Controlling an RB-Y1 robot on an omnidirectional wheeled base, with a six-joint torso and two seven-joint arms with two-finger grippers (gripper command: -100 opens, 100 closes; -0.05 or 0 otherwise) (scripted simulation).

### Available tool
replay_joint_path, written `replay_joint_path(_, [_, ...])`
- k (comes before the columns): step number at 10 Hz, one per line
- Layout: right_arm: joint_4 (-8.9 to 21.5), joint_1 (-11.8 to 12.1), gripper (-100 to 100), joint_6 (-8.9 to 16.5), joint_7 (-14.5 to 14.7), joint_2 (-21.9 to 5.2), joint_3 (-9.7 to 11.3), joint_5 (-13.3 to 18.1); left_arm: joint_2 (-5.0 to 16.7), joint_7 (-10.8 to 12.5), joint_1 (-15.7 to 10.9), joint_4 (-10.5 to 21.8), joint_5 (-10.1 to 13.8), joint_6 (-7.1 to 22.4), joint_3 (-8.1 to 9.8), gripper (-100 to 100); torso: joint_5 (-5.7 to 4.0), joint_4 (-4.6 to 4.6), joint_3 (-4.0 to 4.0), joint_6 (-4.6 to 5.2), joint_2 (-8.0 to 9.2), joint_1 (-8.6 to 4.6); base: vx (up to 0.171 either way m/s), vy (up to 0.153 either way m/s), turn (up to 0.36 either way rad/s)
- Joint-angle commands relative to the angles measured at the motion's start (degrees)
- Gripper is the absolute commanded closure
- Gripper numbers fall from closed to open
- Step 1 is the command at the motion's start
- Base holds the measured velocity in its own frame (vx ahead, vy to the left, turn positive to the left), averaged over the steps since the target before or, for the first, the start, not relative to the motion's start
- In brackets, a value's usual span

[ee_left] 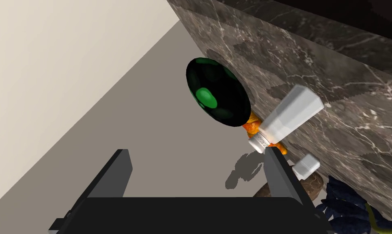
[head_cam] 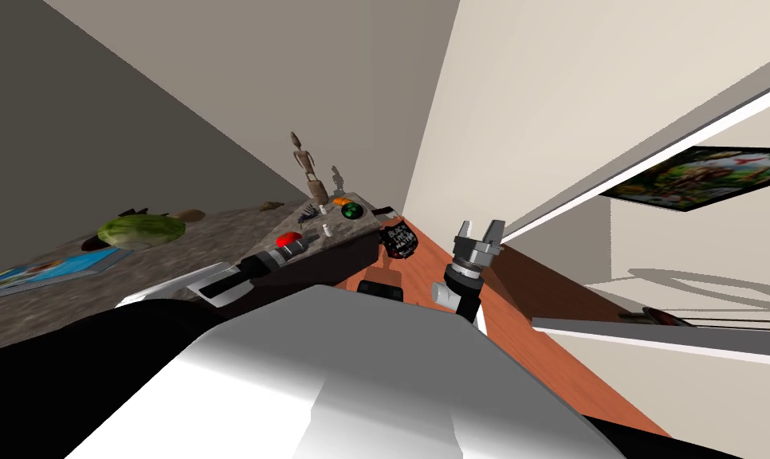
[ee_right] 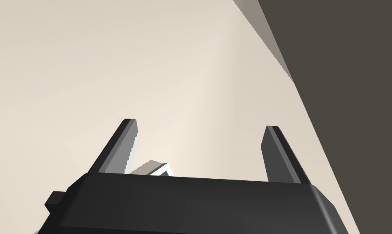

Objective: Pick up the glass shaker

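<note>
With the left gripper (ee_left: 199, 174) held wide open, the approach is judged under way: the glass shaker (ee_left: 290, 115) is stood on the marbled table (ee_left: 345, 81) just beyond one fingertip, before the dark green bowl (ee_left: 217, 91), so a sideways shift is needed to bracket it.

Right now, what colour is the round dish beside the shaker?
Black with green spots; the dish shows best in left wrist view.

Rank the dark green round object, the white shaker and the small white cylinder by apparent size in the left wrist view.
Largest: dark green round object.
Then: white shaker, somewhat smaller.
Smallest: small white cylinder, clearly.
They sit close together, so nearness barely skews the order.
</note>
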Motion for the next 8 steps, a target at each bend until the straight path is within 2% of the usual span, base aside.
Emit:
replay_joint_path(1, [0.0, 0.0, 0, 0.0, 0.0, 0.0, 0.0, 0.0, 2.1, 0.1, 0.6, 0.1, 0.1, 0.9, 0.00, -100, 0.00, 0.00, 0.00, 0.00, 0.00, 0.00, 0.024, -0.051, -0.024])
replay_joint_path(2, [0.0, 0.0, 0, 0.0, 0.0, 0.0, 0.0, 0.0, 4.1, -0.1, 1.9, 1.4, 0.2, 1.5, -0.05, -100, -0.01, 0.01, 0.01, 0.00, 0.02, 0.02, 0.040, -0.044, -0.067])
replay_joint_path(3, [0.0, 0.0, 0, 0.0, 0.0, 0.0, 0.0, 0.0, 4.9, -0.1, 1.9, 1.4, 0.2, 1.5, -0.05, -100, 0.00, 0.00, -0.01, 0.01, -0.03, 0.05, 0.035, -0.028, -0.030])
replay_joint_path(5, [0.0, 0.0, 0, 0.0, 0.0, 0.0, 0.0, 0.0, 8.9, -0.9, 4.5, 4.1, 0.5, 2.6, -0.37, -100, 0.02, 0.00, -0.01, 0.01, -0.02, 0.10, 0.057, -0.054, -0.081])
replay_joint_path(6, [0.0, 0.0, 0, 0.0, 0.0, 0.0, 0.0, 0.0, 10.2, -0.9, 4.5, 4.1, 0.5, 2.6, -0.37, -100, 0.00, -0.03, -0.08, 0.01, -0.15, -0.03, 0.063, -0.061, -0.019])
replay_joint_path(7, [0.0, 0.0, 0, 0.0, 0.0, 0.0, 0.0, 0.0, 12.0, -1.5, 5.9, 5.5, 0.7, 3.1, -0.62, -100, -0.01, -0.03, -0.08, -0.01, -0.13, -0.02, 0.038, -0.044, -0.052])
replay_joint_path(8, [0.0, 0.0, 0, 0.0, 0.0, 0.0, 0.0, 0.0, 12.7, -1.5, 5.9, 5.5, 0.7, 3.1, -0.62, -100, 0.00, -0.02, -0.04, 0.01, -0.07, 0.04, 0.025, -0.026, -0.037])
